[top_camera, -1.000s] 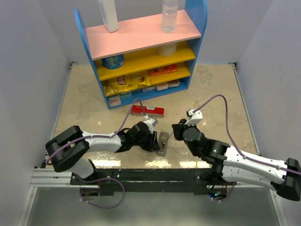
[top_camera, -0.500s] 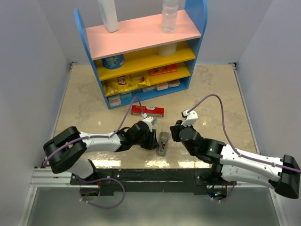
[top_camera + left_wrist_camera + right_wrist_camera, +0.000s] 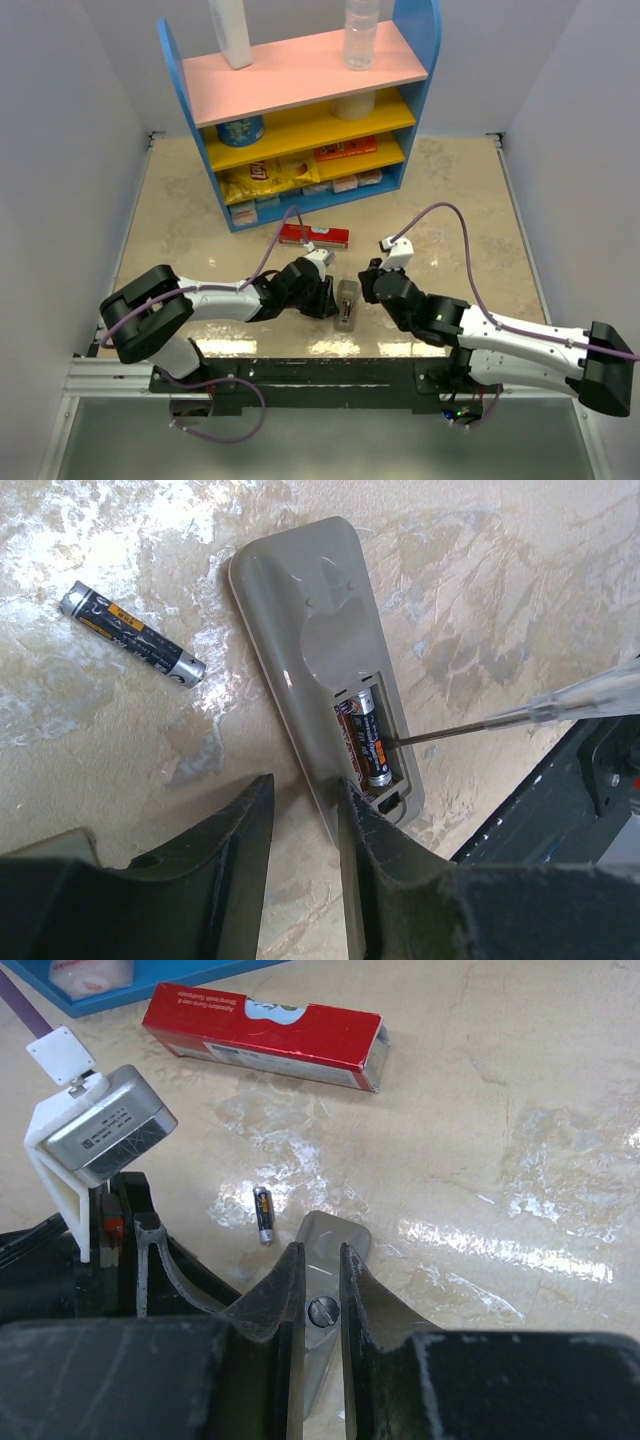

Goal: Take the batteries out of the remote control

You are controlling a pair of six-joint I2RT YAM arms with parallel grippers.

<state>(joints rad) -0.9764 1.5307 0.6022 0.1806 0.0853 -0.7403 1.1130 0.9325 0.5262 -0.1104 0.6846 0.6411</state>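
Prying light, slick battery (image 3: 365, 742) by its end: right claw (image 3: 320, 1255) clamps screwdriver (image 3: 580, 695); left claw (image 3: 303, 790) barely parted, empty, at 9 o'clock of remote control (image 3: 315, 630).

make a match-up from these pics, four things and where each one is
Things:
1. loose battery
2. second battery
3. red box
4. screwdriver

Places:
A. held in the right gripper, tip at the second battery
B. flat on the table in front of the shelf unit
C. inside the open back of the remote control
D. on the bare table, beside the remote control

Pairs: 1-D, 2-C, 3-B, 4-A
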